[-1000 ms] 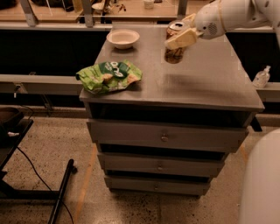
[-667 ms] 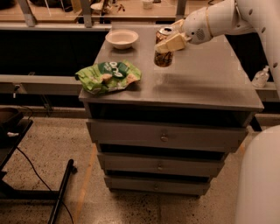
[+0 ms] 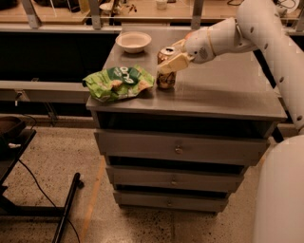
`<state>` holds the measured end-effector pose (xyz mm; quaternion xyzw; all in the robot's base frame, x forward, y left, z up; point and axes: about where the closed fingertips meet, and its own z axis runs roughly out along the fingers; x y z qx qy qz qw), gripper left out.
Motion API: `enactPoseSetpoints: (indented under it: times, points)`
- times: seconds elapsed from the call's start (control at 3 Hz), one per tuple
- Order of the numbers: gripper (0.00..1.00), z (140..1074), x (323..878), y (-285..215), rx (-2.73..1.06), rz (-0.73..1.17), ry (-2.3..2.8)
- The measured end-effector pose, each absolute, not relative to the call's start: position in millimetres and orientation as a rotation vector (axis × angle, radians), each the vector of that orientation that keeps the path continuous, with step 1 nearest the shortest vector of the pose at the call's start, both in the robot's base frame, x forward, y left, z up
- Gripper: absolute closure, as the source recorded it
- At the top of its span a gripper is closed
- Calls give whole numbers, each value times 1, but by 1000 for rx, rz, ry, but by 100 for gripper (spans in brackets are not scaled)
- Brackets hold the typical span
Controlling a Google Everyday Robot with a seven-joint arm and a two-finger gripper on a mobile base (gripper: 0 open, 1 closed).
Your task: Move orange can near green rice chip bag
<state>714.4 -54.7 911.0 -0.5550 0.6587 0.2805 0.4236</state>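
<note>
The orange can [image 3: 166,77] stands upright at the front left of the grey cabinet top [image 3: 223,90], right beside the green rice chip bag [image 3: 118,83]. The bag lies crumpled at the cabinet's front left corner, its right edge almost touching the can. My gripper [image 3: 172,58] reaches in from the upper right on a white arm [image 3: 247,28] and is opening around the can's upper half. The can rests on the top.
A white bowl [image 3: 133,41] sits at the back left of the cabinet top. The cabinet has several drawers [image 3: 178,149] below. A long counter [image 3: 142,12] with clutter runs behind. A dark stand leg [image 3: 66,209] lies on the floor at lower left.
My gripper has carried the can from the back middle of the cabinet top forward and to the left, and lowered it beside the bag.
</note>
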Motion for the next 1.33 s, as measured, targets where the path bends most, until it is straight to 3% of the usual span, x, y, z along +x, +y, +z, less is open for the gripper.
enactPoseSetpoints:
  times: [0.67, 1.0, 1.33]
  points:
    - [12, 895, 708, -43, -1403, 754, 1659]
    - [0, 913, 709, -80, -1390, 670, 1649]
    - [0, 947, 703, -142, -1335, 546, 1601]
